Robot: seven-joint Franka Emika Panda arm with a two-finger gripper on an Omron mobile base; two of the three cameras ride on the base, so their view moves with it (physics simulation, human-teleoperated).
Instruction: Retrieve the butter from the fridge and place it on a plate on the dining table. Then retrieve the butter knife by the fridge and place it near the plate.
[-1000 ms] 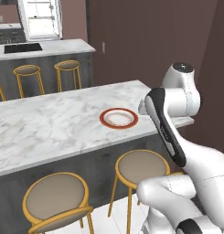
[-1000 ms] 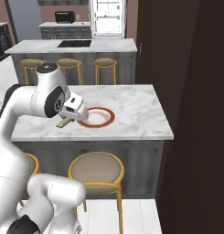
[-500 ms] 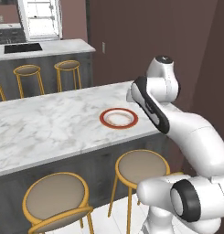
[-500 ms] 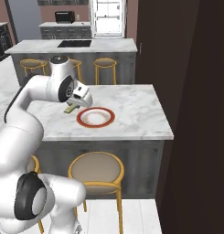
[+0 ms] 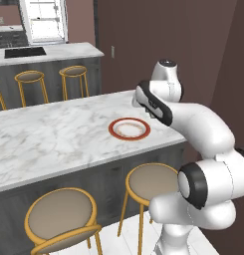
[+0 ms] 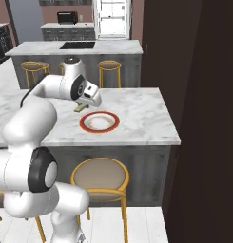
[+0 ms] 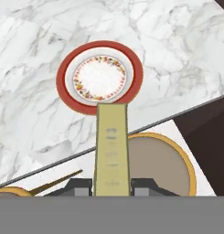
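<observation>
The butter (image 7: 112, 151), a pale yellow stick, is clamped between my gripper (image 7: 112, 185) fingertips, so the gripper is shut on it. Its far end points at the near rim of the plate (image 7: 99, 77), which has a red-orange rim and a white centre. The plate (image 5: 129, 128) lies near the right end of the dining table (image 5: 54, 139). From the right base view, the gripper (image 6: 82, 106) hovers well above the marble top, holding the butter (image 6: 79, 108) beside the plate's (image 6: 100, 121) left edge. The open fridge is in view at the back, but the butter knife can't be made out.
Gold-legged stools (image 5: 153, 182) (image 6: 100, 174) stand under the table's near edge, below the hand. A second marble counter with a black inset (image 6: 77, 45) and more stools (image 5: 73, 72) lies behind. A dark wall (image 6: 203, 118) rises close on the right.
The arm has swung up and forward over the table, lifting the butter higher beside the plate. The plate and the views have stayed put.
</observation>
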